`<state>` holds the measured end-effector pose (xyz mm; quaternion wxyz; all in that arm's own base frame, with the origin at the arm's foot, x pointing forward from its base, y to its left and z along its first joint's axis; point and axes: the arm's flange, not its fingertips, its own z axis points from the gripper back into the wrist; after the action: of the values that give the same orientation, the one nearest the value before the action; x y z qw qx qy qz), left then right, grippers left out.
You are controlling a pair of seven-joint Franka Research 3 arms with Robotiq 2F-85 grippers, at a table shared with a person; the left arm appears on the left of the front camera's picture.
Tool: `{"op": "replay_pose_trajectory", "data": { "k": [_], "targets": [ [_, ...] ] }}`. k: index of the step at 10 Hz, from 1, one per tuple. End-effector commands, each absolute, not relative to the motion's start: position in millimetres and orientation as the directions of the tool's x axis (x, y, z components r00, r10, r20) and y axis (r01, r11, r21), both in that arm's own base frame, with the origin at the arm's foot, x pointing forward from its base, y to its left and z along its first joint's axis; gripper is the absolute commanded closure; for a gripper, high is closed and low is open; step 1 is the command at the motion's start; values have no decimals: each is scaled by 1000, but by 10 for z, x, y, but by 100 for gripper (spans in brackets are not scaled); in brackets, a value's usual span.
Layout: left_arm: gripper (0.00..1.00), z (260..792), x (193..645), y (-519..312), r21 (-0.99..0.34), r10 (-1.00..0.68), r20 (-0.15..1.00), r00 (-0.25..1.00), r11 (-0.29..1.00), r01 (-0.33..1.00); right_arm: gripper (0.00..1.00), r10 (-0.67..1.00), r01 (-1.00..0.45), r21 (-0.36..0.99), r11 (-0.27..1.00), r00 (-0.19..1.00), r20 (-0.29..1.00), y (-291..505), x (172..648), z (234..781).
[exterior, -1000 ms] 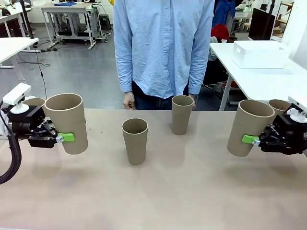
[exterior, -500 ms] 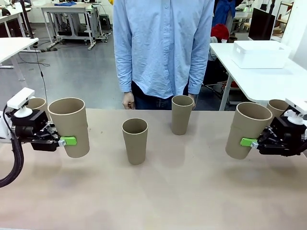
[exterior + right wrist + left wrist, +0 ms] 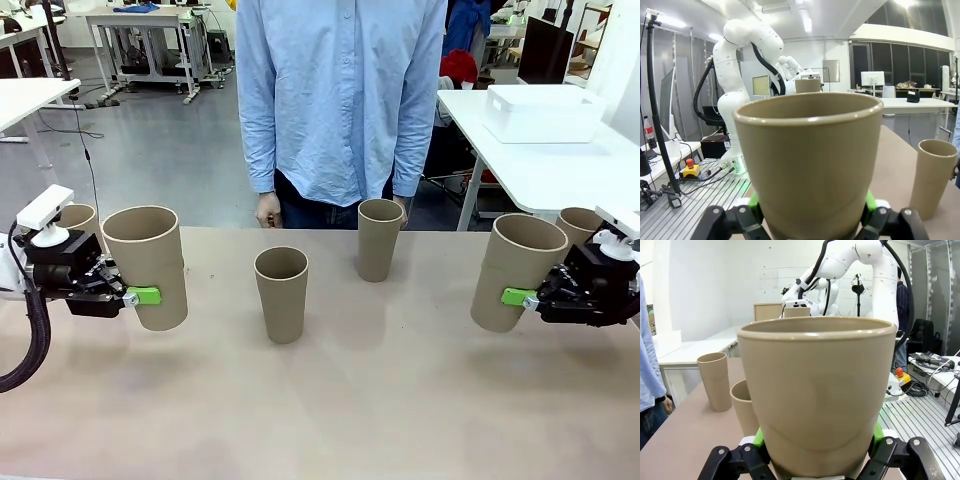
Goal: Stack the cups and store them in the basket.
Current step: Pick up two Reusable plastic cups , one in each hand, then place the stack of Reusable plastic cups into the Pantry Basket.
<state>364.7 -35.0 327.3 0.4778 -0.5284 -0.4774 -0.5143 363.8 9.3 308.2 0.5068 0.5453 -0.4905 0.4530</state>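
Across the front view, my left gripper [image 3: 140,296] is clamped on the upright left cup [image 3: 147,265] and my right gripper [image 3: 514,297] on the upright right cup [image 3: 517,270], both mouths up. Between them stand the near centre cup [image 3: 281,293], closer to my left arm, and the far centre cup [image 3: 379,238], closer to my right. Through the left wrist view, green pads [image 3: 758,437] pinch the held cup low down, and both centre cups lie beyond it, to the left. Through the right wrist view I see the same pinch, with the far centre cup off right.
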Motion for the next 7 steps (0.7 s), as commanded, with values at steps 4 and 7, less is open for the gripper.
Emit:
{"op": "replay_pose_trajectory", "data": {
  "k": [4,7],
  "targets": [
    [16,3301,3646,-339,-15,14,1000,17,-85,996,15,-79,-994,109,-8,110,991,90,3636,3124],
    [16,3301,3646,-339,-15,14,1000,17,-85,996,15,-79,-994,109,-8,110,991,90,3636,3124]
  ]
}}
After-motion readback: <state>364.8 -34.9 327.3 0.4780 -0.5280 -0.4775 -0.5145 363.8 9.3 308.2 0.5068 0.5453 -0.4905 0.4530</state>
